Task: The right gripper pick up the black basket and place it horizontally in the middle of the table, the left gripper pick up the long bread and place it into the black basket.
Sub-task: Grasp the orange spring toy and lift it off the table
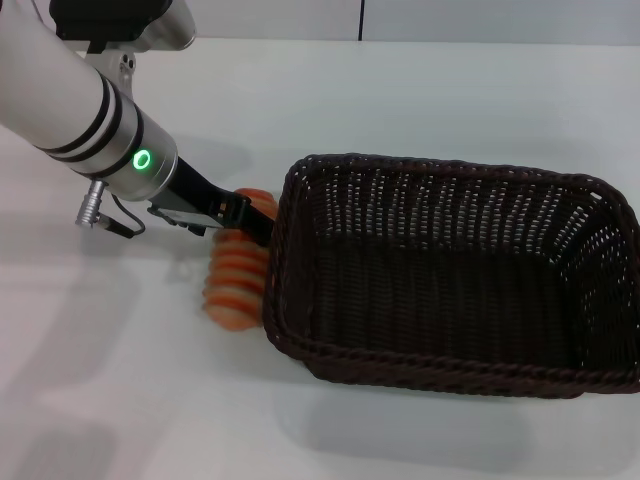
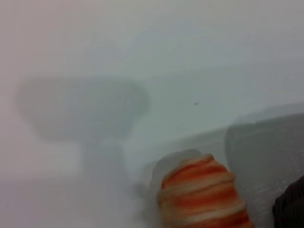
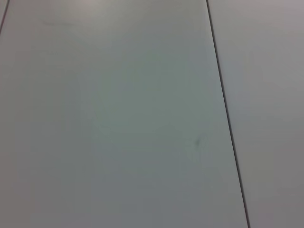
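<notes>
**Left arm reaches the bread beside a waiting basket**

The black basket (image 1: pixel 450 265) lies lengthwise across the white surface (image 1: pixel 420 90), empty, its open side up. Just outside its left end, touching or nearly touching the woven wall, sits the long bread (image 1: pixel 238 280), an orange loaf with cream stripes, resting on the surface and not yet in the basket. The left pincer (image 1: pixel 245 215), on the arm with the green ring, is down at the far end of the loaf; whether its black fingers are spread or pinching the bread cannot be told from here. The left wrist view shows only the rounded end of the bread (image 2: pixel 204 197), a dark sliver of basket (image 2: pixel 290 206) and soft shadows.

The loaf looks like a light toy, probably firm with a ridged crust that should give the fingers some bite. A hold across its narrow width, near the middle of its length, would likely keep it from tipping. The basket wall so close on one side leaves little room for a finger there.

The right pincer appears in no view; its wrist camera sees only pale, bare panels.
</notes>
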You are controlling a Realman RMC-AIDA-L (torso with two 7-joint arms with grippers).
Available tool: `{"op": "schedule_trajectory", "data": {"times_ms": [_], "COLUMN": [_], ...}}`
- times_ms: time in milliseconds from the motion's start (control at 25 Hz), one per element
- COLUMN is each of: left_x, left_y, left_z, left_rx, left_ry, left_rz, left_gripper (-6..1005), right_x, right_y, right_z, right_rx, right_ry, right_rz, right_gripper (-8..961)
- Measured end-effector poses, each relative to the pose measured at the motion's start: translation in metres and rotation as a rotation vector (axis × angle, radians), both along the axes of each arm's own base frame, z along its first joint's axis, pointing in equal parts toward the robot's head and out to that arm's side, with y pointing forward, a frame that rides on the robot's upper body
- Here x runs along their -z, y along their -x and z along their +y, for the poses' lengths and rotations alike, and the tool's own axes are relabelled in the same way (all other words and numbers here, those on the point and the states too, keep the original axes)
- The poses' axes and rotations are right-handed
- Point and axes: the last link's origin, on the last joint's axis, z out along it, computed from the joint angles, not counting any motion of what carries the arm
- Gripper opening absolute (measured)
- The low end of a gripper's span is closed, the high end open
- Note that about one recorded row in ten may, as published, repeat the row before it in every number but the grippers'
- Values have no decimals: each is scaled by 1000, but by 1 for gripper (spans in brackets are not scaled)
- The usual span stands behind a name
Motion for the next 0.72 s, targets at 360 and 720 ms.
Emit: {"op": "schedule_trajectory", "data": {"times_ms": [360, 720], "left_x": [6, 8], "left_y": [5, 7], "left_z": [0, -1], "left_rx": [-3, -1], "left_ry": [9, 13], "left_rz": [-7, -8], "left_gripper": [690, 686], "right_x": [0, 1], "right_y": [2, 3], "right_z": [2, 1], "right_rx": [-6, -9], "right_ry": [0, -1], "right_rz": [-1, 3], "right_gripper": [308, 309]}}
